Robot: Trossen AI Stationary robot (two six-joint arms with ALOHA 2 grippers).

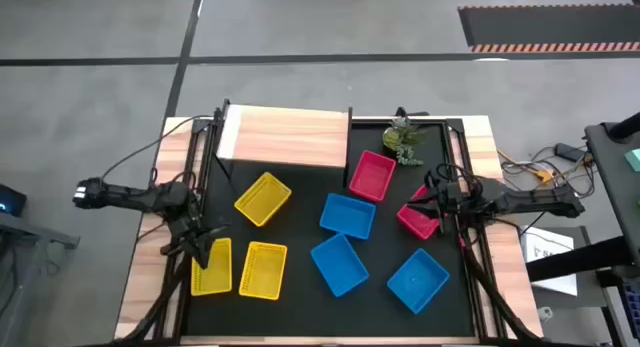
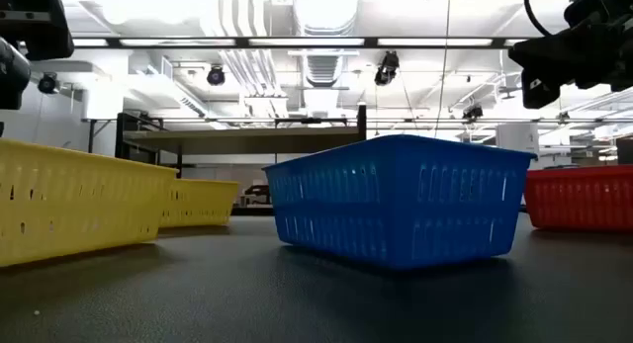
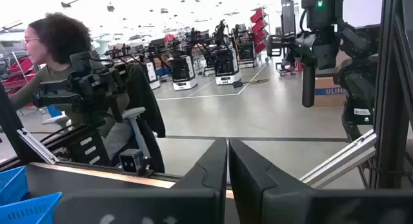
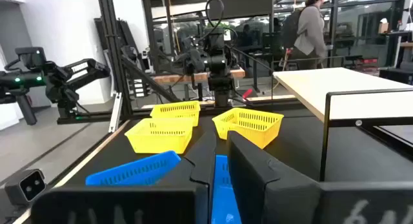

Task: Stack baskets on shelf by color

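While both grippers, left (image 1: 203, 245) and right (image 1: 428, 202), are waiting closed and empty, you are needing to open one over a basket (image 1: 263, 199).

Bright overhead light, soft focus

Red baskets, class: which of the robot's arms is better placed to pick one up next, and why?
Right. The right gripper hangs over one red basket, with the other red basket close by. The left gripper sits across the table, by the yellow baskets.
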